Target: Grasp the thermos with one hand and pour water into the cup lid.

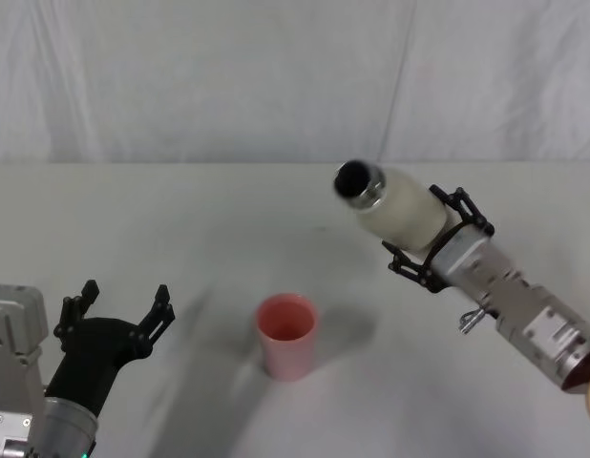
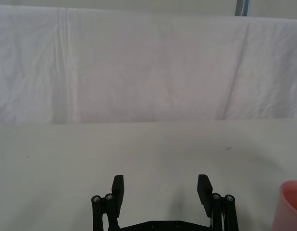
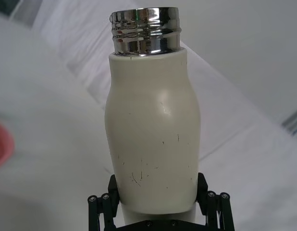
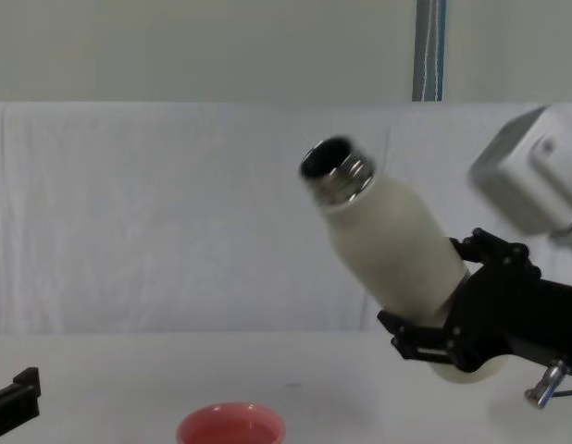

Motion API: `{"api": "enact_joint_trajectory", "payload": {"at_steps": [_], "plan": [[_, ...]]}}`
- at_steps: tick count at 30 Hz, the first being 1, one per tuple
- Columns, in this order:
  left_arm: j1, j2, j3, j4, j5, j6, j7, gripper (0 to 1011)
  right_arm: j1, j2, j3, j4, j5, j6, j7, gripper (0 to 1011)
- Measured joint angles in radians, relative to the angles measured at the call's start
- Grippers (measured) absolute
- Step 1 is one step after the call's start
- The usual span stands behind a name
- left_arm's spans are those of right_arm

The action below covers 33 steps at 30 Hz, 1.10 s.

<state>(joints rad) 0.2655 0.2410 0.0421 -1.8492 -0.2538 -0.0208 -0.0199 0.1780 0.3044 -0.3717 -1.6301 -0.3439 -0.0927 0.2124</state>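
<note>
Pink cup lid [image 1: 286, 335], cream thermos [image 1: 400, 208] tilted

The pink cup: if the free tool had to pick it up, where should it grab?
Probably around the cup's side wall, coming level from the robot's left, where the open left tool rests. It stands upright, mouth up, with bare table around it.

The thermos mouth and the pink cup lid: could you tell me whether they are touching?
Apart. The chest view shows the thermos held tilted in the right gripper, its steel mouth well above the cup lid on the table.
</note>
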Motion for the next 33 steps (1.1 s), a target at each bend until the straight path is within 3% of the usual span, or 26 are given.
{"api": "enact_joint_trajectory", "payload": {"at_steps": [1,2,3,6,10,12,21,27,33], "plan": [[0.0,0.0,0.0,0.0,0.0,0.0,0.0,1001,-0.007,-0.01,0.022,-0.004,0.057,0.008,0.022,957],[0.0,0.0,0.0,0.0,0.0,0.0,0.0,1001,-0.007,-0.01,0.022,-0.004,0.057,0.008,0.022,957],[0.0,0.0,0.0,0.0,0.0,0.0,0.0,1001,-0.013,-0.018,0.04,-0.007,0.114,0.016,0.044,957],[0.0,0.0,0.0,0.0,0.0,0.0,0.0,1001,-0.025,-0.034,0.076,-0.011,0.216,0.034,0.078,957],[0.0,0.0,0.0,0.0,0.0,0.0,0.0,1001,-0.036,-0.046,0.104,-0.014,0.305,0.052,0.101,957],[0.0,0.0,0.0,0.0,0.0,0.0,0.0,1001,-0.045,-0.056,0.126,-0.015,0.378,0.069,0.115,957],[0.0,0.0,0.0,0.0,0.0,0.0,0.0,1001,-0.073,-0.07,0.16,-0.017,0.518,0.128,0.119,957],[0.0,0.0,0.0,0.0,0.0,0.0,0.0,1001,-0.091,-0.077,0.166,-0.012,0.571,0.167,0.09,957],[0.0,0.0,0.0,0.0,0.0,0.0,0.0,1001,-0.094,-0.079,0.161,0.007,0.589,0.181,0.064,957]]}}
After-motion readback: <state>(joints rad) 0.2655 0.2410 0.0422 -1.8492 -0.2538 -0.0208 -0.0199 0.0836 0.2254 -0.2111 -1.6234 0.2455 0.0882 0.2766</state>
